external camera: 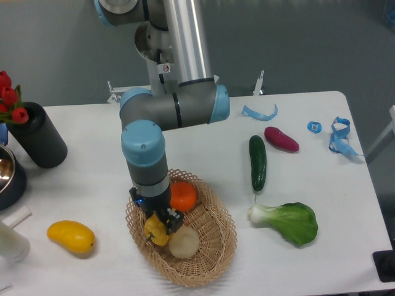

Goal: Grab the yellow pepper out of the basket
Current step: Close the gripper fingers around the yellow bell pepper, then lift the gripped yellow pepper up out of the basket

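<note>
The hand (158,223) grips the half-hidden yellow pepper (154,229); seemingly still inside the basket (213,246).

Scene is evenly and brightly lit from overhead. Soft shadows are cast under the arm (179,80) onto the table (321,185). Mild softness is noted; no glare is seen.

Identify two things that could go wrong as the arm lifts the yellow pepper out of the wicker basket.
1. The gripper holds the small lobed yellow pepper with little of it showing between the fingers; it might slip on lifting.
2. The round orange fruit and pale beige ball sit close by in the oval woven basket; the gripper could nudge them.
</note>
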